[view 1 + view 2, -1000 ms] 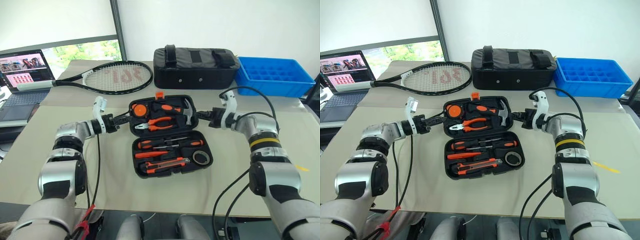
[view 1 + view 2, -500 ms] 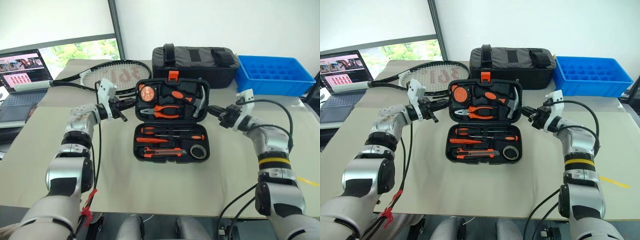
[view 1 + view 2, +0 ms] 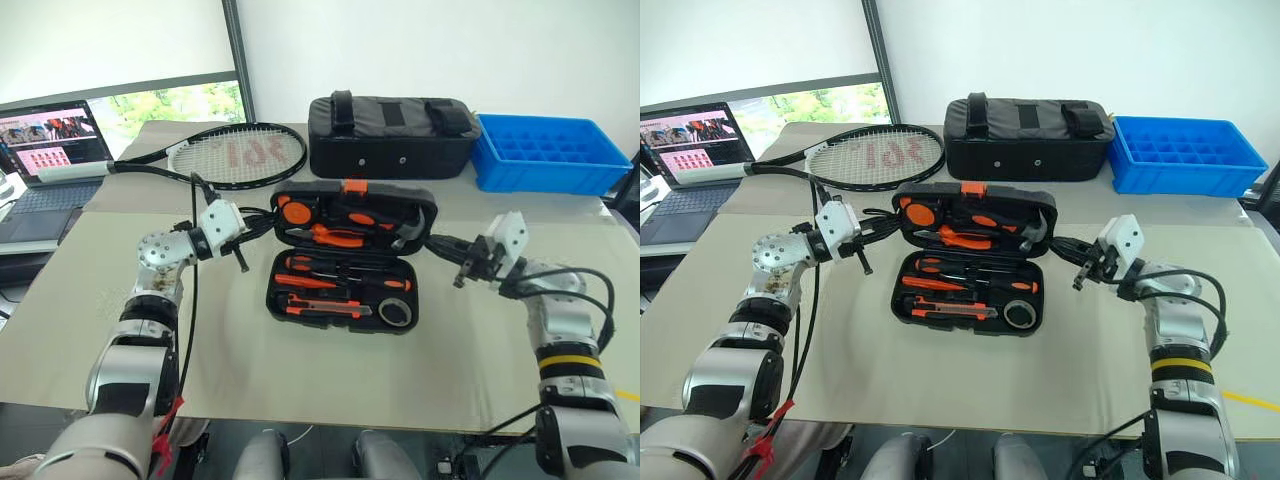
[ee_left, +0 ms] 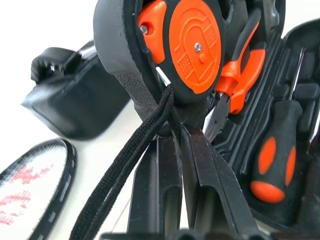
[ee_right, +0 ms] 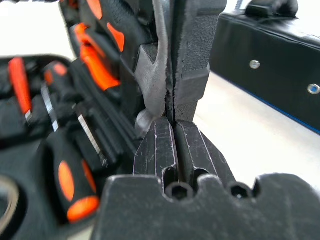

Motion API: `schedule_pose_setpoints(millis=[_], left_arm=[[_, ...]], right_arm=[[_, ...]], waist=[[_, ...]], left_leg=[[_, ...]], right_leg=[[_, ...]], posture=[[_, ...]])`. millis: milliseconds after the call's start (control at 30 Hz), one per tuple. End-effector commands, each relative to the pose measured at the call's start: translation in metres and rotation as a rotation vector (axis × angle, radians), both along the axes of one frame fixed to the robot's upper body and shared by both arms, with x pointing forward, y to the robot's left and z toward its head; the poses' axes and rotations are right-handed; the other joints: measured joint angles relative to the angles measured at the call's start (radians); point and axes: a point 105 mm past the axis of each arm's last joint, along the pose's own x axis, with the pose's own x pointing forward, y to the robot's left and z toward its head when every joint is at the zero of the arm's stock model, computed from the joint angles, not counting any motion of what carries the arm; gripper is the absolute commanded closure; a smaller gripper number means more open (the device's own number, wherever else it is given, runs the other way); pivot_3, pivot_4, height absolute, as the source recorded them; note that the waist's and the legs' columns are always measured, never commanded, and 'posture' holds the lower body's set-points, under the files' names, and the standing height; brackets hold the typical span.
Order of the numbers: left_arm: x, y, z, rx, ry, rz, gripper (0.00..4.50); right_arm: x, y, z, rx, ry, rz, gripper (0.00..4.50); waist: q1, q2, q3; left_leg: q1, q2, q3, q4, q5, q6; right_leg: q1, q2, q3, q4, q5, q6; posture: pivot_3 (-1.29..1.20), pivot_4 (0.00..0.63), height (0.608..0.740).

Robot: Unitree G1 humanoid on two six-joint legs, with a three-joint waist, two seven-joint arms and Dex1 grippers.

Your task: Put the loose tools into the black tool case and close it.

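Note:
The black tool case (image 3: 340,296) lies in the middle of the table, its lid (image 3: 356,212) lifted and leaning forward over the base. Orange-handled screwdrivers (image 3: 340,267), a utility knife (image 3: 320,308) and a dark tape roll (image 3: 398,313) sit in the base slots. The lid holds an orange tape measure (image 4: 192,45), pliers (image 3: 335,235) and a hammer (image 3: 410,230). My left gripper (image 3: 268,215) is shut, its tips at the lid's left edge. My right gripper (image 3: 432,240) is shut against the lid's right edge (image 5: 192,50). An orange latch (image 3: 355,185) tops the lid.
Behind the case lie a tennis racket (image 3: 235,155), a black fabric bag (image 3: 390,135) and a blue plastic tray (image 3: 545,150). An open laptop (image 3: 50,150) stands at the far left. The tan table runs bare to its front edge.
The lid went from lying flat open to upright, and now tips forward over the base. Both hands rolled and drew back toward me along the lid's sides.

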Motion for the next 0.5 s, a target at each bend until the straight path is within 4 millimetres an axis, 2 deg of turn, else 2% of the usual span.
schedule_pose_setpoints(millis=[33, 67, 233, 300, 367, 433, 467, 500], left_arm=[[-0.02, -0.002, 0.006, 0.138, -0.158, -0.102, 4.5], [-0.023, -0.001, 0.003, 0.157, -0.166, -0.113, 4.5], [-0.049, 0.012, -0.014, 0.294, -0.253, -0.193, 2.76], [-0.058, 0.021, -0.015, 0.299, -0.285, -0.194, 2.1], [-0.063, 0.029, -0.012, 0.279, -0.307, -0.174, 1.32], [-0.065, 0.033, -0.008, 0.25, -0.325, -0.156, 0.54], [-0.066, 0.035, -0.006, 0.229, -0.334, -0.143, 0.33], [-0.066, 0.036, -0.005, 0.217, -0.34, -0.137, 0.33]], right_arm=[[-0.019, 0.0, 0.013, -0.105, -0.066, 0.085, 3.78], [-0.022, -0.002, 0.011, -0.119, -0.059, 0.091, 3.5], [-0.045, -0.014, 0.0, -0.204, -0.019, 0.109, 1.83], [-0.061, -0.025, -0.009, -0.25, 0.076, 0.111, 1.15], [-0.08, -0.028, -0.015, -0.267, 0.157, 0.135, 1.07], [-0.099, -0.02, -0.019, -0.256, 0.236, 0.172, 1.07], [-0.109, -0.014, -0.024, -0.261, 0.278, 0.197, 1.07], [-0.116, -0.01, -0.026, -0.265, 0.305, 0.21, 1.07]], waist=[[0.004, 0.0, 0.0], [0.006, 0.001, 0.0], [0.013, 0.001, -0.001], [0.014, 0.001, -0.001], [0.016, 0.001, -0.001], [0.02, 0.001, -0.001], [0.018, 0.001, -0.001], [0.017, 0.001, -0.001]], left_leg=[[0.0, 0.0, 0.0, 0.0, 0.0, 0.0], [0.0, 0.0, 0.0, 0.0, 0.0, 0.0], [0.003, 0.001, 0.002, 0.0, 0.0, 0.0], [0.004, 0.001, 0.004, 0.0, 0.0, 0.0], [0.004, 0.001, 0.004, 0.0, 0.0, 0.0], [0.004, 0.002, 0.004, 0.001, 0.0, 0.0], [0.006, 0.002, 0.004, 0.001, 0.0, 0.0], [0.008, 0.002, 0.005, 0.001, 0.0, 0.0]], right_leg=[[0.0, 0.0, 0.0, 0.0, 0.0, 0.0], [0.0, 0.0, 0.0, 0.0, 0.0, 0.0], [0.001, 0.0, 0.001, -0.002, 0.0, 0.0], [0.001, 0.0, 0.003, -0.002, 0.0, 0.0], [0.002, 0.0, 0.002, -0.002, 0.0, 0.0], [0.002, 0.0, 0.002, -0.002, 0.0, 0.0], [0.003, 0.0, 0.002, -0.002, 0.0, 0.0], [0.006, 0.0, 0.002, -0.002, 0.0, 0.0]], posture=[[0.0, 0.15, 0.708], [0.0, 0.15, 0.708], [0.0, 0.15, 0.708], [0.0, 0.15, 0.708], [0.0, 0.15, 0.708], [0.0, 0.15, 0.708], [0.0, 0.15, 0.708], [0.0, 0.15, 0.708]])
